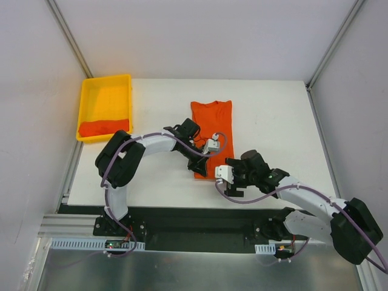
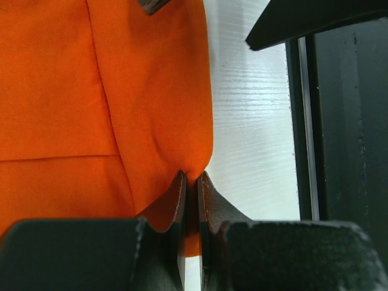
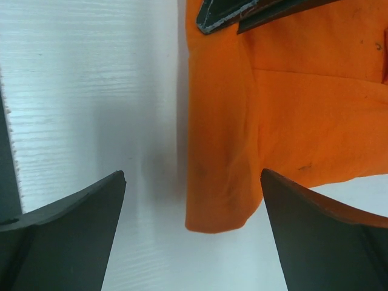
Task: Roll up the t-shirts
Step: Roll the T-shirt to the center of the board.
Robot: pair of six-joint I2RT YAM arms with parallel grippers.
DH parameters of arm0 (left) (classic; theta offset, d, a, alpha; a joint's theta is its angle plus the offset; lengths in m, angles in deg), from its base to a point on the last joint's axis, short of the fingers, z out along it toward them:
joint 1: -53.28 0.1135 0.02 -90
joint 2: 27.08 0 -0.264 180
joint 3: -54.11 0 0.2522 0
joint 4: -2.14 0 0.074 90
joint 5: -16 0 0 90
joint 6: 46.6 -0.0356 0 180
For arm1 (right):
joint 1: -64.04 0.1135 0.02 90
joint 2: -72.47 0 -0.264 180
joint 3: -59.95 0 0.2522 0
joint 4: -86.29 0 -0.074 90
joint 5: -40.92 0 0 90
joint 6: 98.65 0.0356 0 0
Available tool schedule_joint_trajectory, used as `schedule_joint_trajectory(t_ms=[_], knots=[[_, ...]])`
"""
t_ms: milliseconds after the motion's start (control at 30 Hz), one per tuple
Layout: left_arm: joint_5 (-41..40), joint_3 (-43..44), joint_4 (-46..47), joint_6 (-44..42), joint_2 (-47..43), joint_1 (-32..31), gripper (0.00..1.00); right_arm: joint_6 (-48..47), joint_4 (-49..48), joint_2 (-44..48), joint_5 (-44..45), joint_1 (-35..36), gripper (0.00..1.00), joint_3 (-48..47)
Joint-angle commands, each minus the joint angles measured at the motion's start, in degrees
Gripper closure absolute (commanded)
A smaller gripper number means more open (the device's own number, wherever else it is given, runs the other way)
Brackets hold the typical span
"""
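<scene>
The left pincer's wrist view showed it pinched shut on a near corner of the orange t-shirt (image 2: 60,91); the right pincer (image 3: 193,176) stood wide open.

The left pincer's thin dark fingers (image 2: 179,206) pressed a small fold of soft matte cloth between them, with seams and shallow creases running away from the grip. Between the right pincer's broad, wedge-shaped black fingers (image 3: 66,224) lay a rounded, doubled-over corner of the same cloth; whether they touched it could not be told. The t-shirt lay folded into a long narrow rectangle, collar at the far end, flat on the white, faintly ribbed table (image 1: 273,115). A second t-shirt (image 1: 104,128) sat bunched in the near end of a glossy yellow plastic tray (image 1: 85,97) at the far left corner.
</scene>
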Motion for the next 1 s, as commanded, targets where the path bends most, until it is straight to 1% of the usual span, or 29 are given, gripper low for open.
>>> schedule_joint_trajectory(t_ms=[0, 67, 167, 300, 367, 400, 433, 467, 500, 533, 567, 600, 633, 667, 700, 733, 767, 833, 967], knots=[[5.42, 2.45, -2.1, -0.19, 0.92, 1.28, 1.0, 0.5, -6.88, -4.01, 2.62, 0.79, 0.01, -1.03], [6.38, 2.98, -2.54, -0.02, 1.62, 1.98, 1.0, 1.29, -9.15, -6.21, 4.38, 0.71, 0.03, -1.29], [8.22, 3.77, -2.8, 1.12, 2.67, 2.86, 1.0, 1.2, -11.19, -8.76, 5.52, 0.88, 0.13, -1.73], [10.43, 5.53, -3.42, 3.5, 3.73, 4.7, 1.0, 1.73, -11.02, -12.71, 7.46, 0.71, 0.21, -3.48], [10.69, 5.53, -3.42, 3.67, 4.0, 5.14, 1.0, 1.99, -9.79, -14.99, 7.55, 0.53, 0.33, -5.24], [10.87, 5.71, -3.68, 4.37, 4.17, 5.32, 1.0, 1.99, -9.26, -15.53, 6.33, 0.1, 0.41, -5.94], [11.22, 5.97, -4.12, 4.64, 4.61, 5.76, 1.0, 1.99, -5.69, -15.97, 5.1, -1.21, 0.56, -6.91], [11.57, 6.32, -4.65, 5.86, 4.78, 6.02, 1.0, 2.08, -3.91, -16.84, 3.78, -1.84, 0.61, -9.01], [11.84, 7.02, -5.09, 6.66, 5.05, 6.2, 1.0, 2.34, -1.54, -17.2, 0.38, -2.63, 0.66, -10.59], [12.8, 7.46, -6.48, 7.36, 5.4, 6.72, 1.0, 2.0, 5.18, -17.98, -2.53, -4.55, 0.72, -12.26], [13.15, 7.81, -6.85, 9.19, 5.49, 6.99, 1.0, 1.56, 9.16, -18.86, -4.99, -5.52, 0.75, -16.02], [13.59, 8.34, -7.2, 10.34, 5.66, 7.25, 1.0, 0.95, 12.68, -20.7, -8.93, -6.32, 0.8, -17.36], [14.47, 8.61, -7.98, 11.31, 5.93, 7.69, 1.0, 0.16, 19.85, -21.67, -11.32, -8.07, 0.82, -18.68], [14.56, 8.78, -8.17, 13.76, 6.19, 7.87, 1.0, -2.55, 23.4, -22.55, -13.26, -8.95, 0.83, -21.05], [14.56, 9.31, -8.34, 15.18, 6.63, 7.96, 1.0, -3.36, 26.05, -24.65, -16.24, -9.66, 0.86, -21.85], [15.52, 9.92, -9.39, 16.15, 7.94, 8.22, 1.0, -4.85, 31.38, -25.8, -17.57, -10.97, 0.86, -22.9], [16.23, 10.28, -9.48, 18.33, 8.39, 8.74, 1.0, -7.12, 33.87, -27.21, -18.46, -11.24, 0.87, -23.78], [15.97, 11.07, -9.57, 19.67, 9.35, 9.01, 1.0, -8.73, 39.75, -31.5, -20.13, -12.12, 0.88, -26.51], [13.77, 12.03, -10.01, 20.46, 10.85, 9.1, 1.0, -8.55, 44.26, -38.19, -23.03, -14.93, 0.89, -30.2]])
